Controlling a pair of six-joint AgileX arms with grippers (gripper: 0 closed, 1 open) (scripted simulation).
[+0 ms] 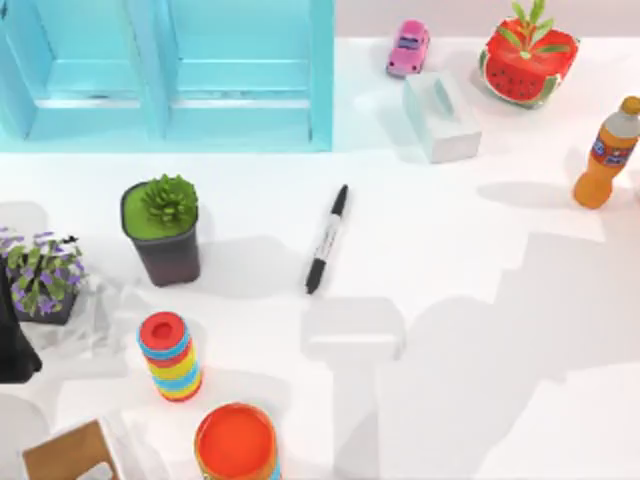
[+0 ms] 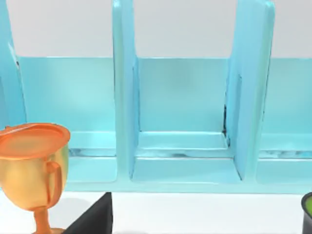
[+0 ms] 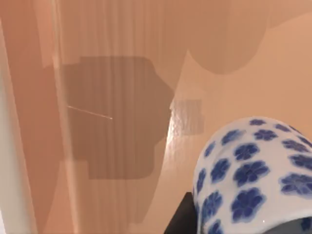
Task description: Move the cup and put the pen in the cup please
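- Pen (image 1: 327,239) flat on table (image 1: 450,250) near its middle, cap end toward far edge, just right of dark plant pot (image 1: 163,232).
- Cup (image 3: 253,175), white with blue flowers, close against right wrist camera, over a tan surface; whether gripped, cannot tell.
- Left wrist view facing blue rack (image 2: 185,122), gold trophy (image 2: 34,170) beside; finger state of both grippers: cannot tell.
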